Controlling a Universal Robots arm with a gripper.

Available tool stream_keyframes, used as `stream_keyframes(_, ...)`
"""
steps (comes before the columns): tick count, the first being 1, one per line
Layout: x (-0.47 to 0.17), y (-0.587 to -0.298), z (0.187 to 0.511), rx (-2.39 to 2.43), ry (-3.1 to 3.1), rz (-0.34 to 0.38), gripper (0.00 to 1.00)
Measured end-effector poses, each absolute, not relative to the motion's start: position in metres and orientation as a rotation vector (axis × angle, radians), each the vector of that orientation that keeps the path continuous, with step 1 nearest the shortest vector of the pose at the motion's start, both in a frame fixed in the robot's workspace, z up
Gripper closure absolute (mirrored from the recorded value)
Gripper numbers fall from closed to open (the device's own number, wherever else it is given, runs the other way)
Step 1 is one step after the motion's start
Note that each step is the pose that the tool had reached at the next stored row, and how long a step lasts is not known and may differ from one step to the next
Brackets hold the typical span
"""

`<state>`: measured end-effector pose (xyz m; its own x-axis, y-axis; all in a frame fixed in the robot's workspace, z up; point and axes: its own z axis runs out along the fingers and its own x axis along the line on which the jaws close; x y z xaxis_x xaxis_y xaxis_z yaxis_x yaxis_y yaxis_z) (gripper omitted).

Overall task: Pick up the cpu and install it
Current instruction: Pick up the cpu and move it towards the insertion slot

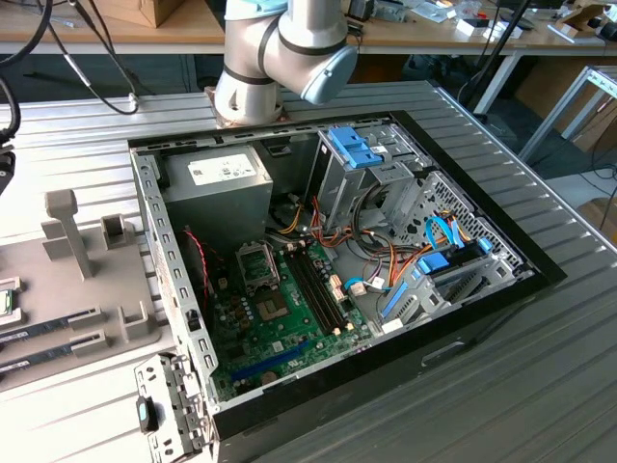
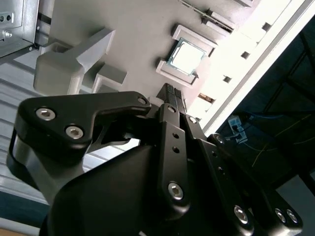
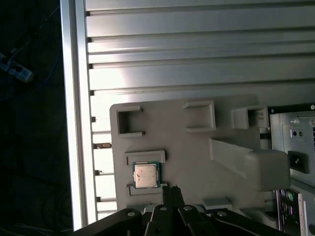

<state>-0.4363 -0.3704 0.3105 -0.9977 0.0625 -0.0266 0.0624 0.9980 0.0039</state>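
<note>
- Gripper (image 3: 170, 189): the black fingers are closed tip to tip with nothing between them. In both wrist views the tips (image 2: 170, 90) hang just beside the cpu and do not touch it.
- cpu (image 3: 146, 175): a flat square chip with a dull silver top and a thin green rim. It lies flat in a shallow nest, framed by raised grey lips on two opposite sides (image 2: 188, 55).
- Fixture plate (image 3: 197, 147): a grey moulded plate on the slatted aluminium table (image 3: 197, 49). Besides the cpu nest it carries several empty bracket pockets and one tall wedge-shaped post (image 3: 251, 164).
- Fixture plate in the exterior view (image 1: 39, 280): it sits at the exterior view's left, with two long memory sticks (image 1: 53, 323) lying in slots on it.
- Computer case (image 1: 164, 251): lying open beside the plate. It holds a grey power-supply box (image 1: 217, 188) and a green motherboard (image 1: 260, 338).
- Robot arm (image 1: 280, 48): its base stands behind the case.
</note>
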Motion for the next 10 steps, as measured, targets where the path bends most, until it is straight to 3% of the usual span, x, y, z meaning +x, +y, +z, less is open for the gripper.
stream_keyframes(10, -0.4352, -0.3604, 0.3092, 0.097, 3.113, 0.004, 0.90)
